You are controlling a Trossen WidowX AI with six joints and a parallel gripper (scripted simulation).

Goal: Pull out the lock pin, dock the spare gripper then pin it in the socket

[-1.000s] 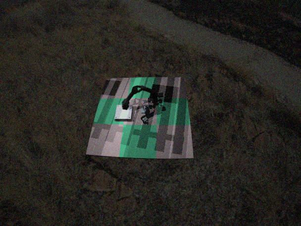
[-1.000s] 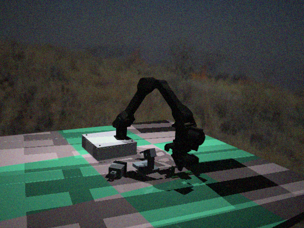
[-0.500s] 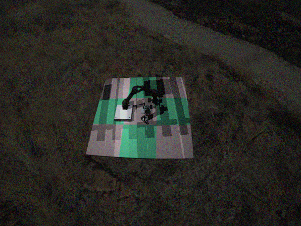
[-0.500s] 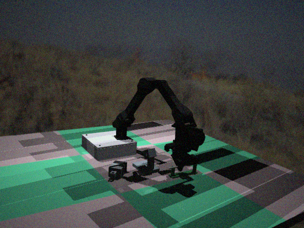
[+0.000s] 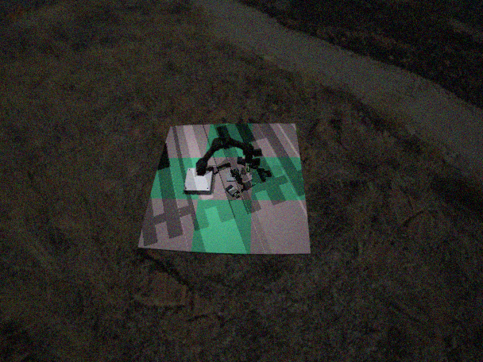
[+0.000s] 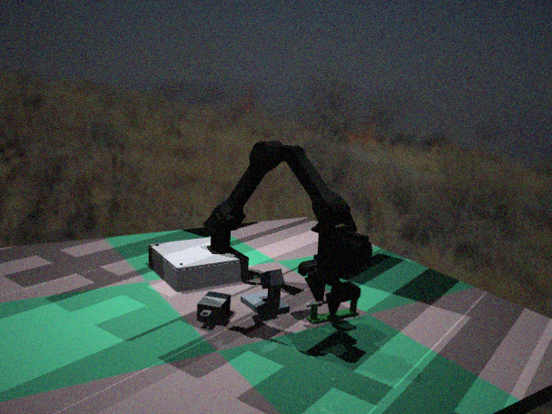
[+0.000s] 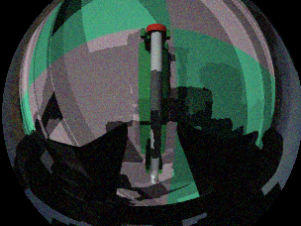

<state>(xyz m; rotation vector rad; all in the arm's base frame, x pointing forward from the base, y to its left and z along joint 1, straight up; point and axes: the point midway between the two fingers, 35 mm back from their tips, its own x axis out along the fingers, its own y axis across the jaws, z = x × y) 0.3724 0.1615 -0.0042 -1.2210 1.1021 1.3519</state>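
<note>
On the patterned table top [image 5: 222, 238] [image 6: 150, 363], at left in the exterior view, the arm stands on a white-topped box [image 5: 192, 184] [image 6: 195, 258]. Next, the dark spare gripper [image 5: 233, 190] [image 6: 215, 307], undocked. Then the mount [image 5: 230, 179] [image 6: 272, 297] on its pale plate. Rightmost, the arm's gripper [image 6: 327, 306] [image 7: 152, 127]: released, fingers parted either side of the red-headed lock pin [image 7: 155, 55]. Pin lies along the green rack [image 6: 341, 314] [image 7: 144, 74], outside the socket; pin-rack contact cannot be told.

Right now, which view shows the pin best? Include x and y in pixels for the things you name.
Wrist: the pin [image 7: 155, 64] shows lengthwise, red head included, between the claw's open fingers. Exterior: the claw [image 6: 324, 309] obscures it. Top: too small to make out.
</note>
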